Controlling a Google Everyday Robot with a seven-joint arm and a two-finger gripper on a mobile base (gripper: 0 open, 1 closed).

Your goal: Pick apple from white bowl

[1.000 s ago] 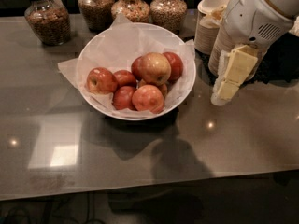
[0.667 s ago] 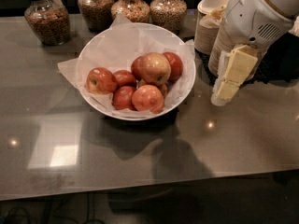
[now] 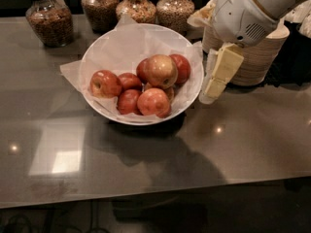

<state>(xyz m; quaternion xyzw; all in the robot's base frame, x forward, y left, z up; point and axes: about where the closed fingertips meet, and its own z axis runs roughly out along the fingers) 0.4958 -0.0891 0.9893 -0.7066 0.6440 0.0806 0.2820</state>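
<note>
The white bowl (image 3: 108,46) is wide, shallow and lined with crinkled white paper; it stands mid-table and holds several apples. The apple (image 3: 104,84), medium red with a pale patch around its stem dimple, lies at the bowl's left side. A bigger yellow-green blushed apple (image 3: 161,70) sits on top of the pile, with darker red apples (image 3: 128,101) around it. My gripper (image 3: 210,94) hangs pointing down just outside the bowl's right rim, higher than the bowl and holding nothing, well to the right of the apple.
Several glass jars of grains and nuts (image 3: 49,18) stand along the back edge behind the bowl. A stack of tan paper bowls (image 3: 257,57) stands behind the gripper at the right. The dark glossy table (image 3: 146,164) extends to the front edge.
My gripper and wrist have shifted left, closer to the bowl's right rim. The bowl and apples have not moved.
</note>
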